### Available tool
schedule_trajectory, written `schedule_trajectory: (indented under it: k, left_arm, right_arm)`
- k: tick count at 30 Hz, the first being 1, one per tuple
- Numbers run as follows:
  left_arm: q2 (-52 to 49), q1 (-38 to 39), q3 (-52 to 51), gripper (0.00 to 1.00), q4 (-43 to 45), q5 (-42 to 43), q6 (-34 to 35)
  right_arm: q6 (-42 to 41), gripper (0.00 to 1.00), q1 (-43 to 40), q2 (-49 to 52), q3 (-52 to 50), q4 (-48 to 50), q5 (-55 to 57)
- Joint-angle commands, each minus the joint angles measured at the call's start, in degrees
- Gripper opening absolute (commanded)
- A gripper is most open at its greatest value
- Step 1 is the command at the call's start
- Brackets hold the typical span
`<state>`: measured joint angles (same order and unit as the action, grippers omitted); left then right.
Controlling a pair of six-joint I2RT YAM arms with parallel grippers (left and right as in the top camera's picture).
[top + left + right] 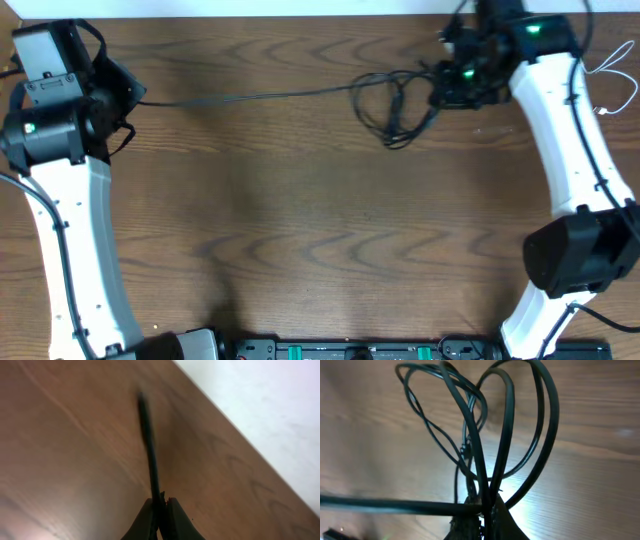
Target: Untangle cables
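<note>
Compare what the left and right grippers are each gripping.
Left gripper pinches one straight strand of the black cable; right gripper clamps several looped strands of it. Left gripper holds the stretched span; right gripper sits at the tangle. Both are shut on the cable.

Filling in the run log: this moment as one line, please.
left gripper: shut on black cable | right gripper: shut on its tangled loops | cable: stretched between grippers | white cable: separate, beside right arm

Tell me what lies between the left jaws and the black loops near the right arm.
Only one straight run of the black cable, stretched over the wooden table; the overhead view shows it.
</note>
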<state>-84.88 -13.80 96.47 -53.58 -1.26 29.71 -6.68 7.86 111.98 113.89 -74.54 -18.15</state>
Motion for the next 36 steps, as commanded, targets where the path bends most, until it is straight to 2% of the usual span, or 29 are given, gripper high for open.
schedule_trajectory:
  k: [1,8,13,16,20,24,32,36]
  left_arm:
    - [-1.95,-2.38,1.27,0.07,-0.37,-4.39,-2.64]
    - [-3.04,-5.64,1.27,0.07,-0.39,-6.32,-4.63]
    - [-3.10,-6.78,1.27,0.08,-0.37,-3.69,-4.61]
    - [-3.13,-6.49,1.22,0.07,-0.39,-3.82,-4.68]
    - [-3.17,-7.15,1.05,0.08,-0.39,-7.63,-4.66]
    - [-3.56,-9.05,0.57,0.08,-0.37,-11.80,-4.57]
    - [-8.96,-16.26,0.46,0.08,0.48,-12.00,-0.85]
    - [-12.20,-18.40,0.46,0.07,0.55,-11.23,-0.92]
  right_arm:
    - [2.51,0.01,-5.38,-1.46,0.22,-0.48,1.55]
    - [2.69,0.01,-15.19,-1.46,0.22,-0.70,1.46]
    - [4.04,0.01,-20.13,-1.36,0.22,-1.55,-4.98]
    - [3.67,0.01,-20.20,-1.36,0.22,-2.21,-1.51]
    - [-2.19,0.01,-21.31,-1.33,0.22,-2.40,7.87]
    - [-5.27,0.01,-26.18,-1.33,0.22,-2.08,8.83]
    - [-4.83,0.01,-40.00,-1.33,0.22,-2.01,-0.35]
    - [-2.73,0.01,-43.23,-1.33,0.22,-2.60,-4.76]
